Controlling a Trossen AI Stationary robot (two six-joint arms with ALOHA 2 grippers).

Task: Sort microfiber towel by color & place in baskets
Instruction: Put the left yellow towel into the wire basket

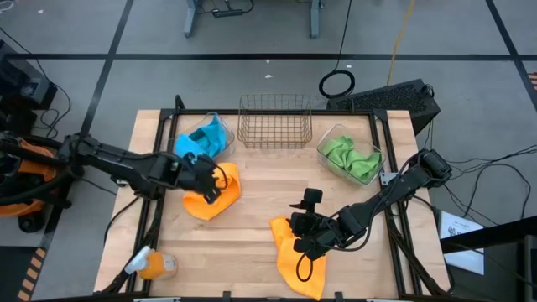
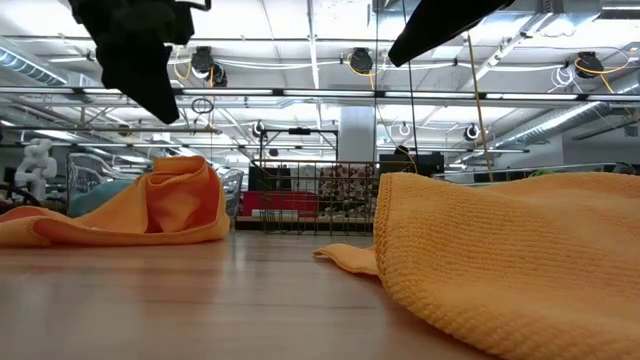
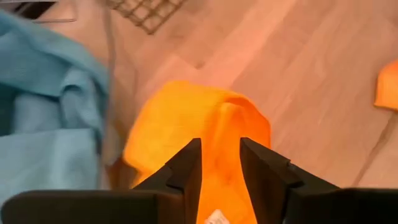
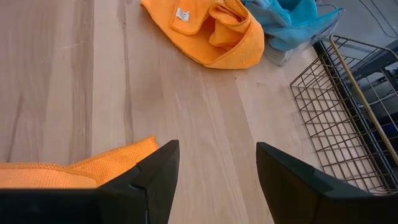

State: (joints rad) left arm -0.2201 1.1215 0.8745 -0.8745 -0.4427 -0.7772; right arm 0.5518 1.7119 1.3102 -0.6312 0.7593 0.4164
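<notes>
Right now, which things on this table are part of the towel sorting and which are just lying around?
Part of the job:
orange towel below the left gripper
second orange towel under the open right gripper
wire basket
bin of blue towels
bin of green towels

Just lying about:
small orange object at the table's front left corner

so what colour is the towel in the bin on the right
Green; the towel fills the clear bin by the table's right edge, clearest in the high view.

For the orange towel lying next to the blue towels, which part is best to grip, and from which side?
Best grip: the raised fold of the orange towel, taken from above. The fold stands up as a ridge, so two fingers can pinch it. The left gripper is still in the air above the towel.
</notes>
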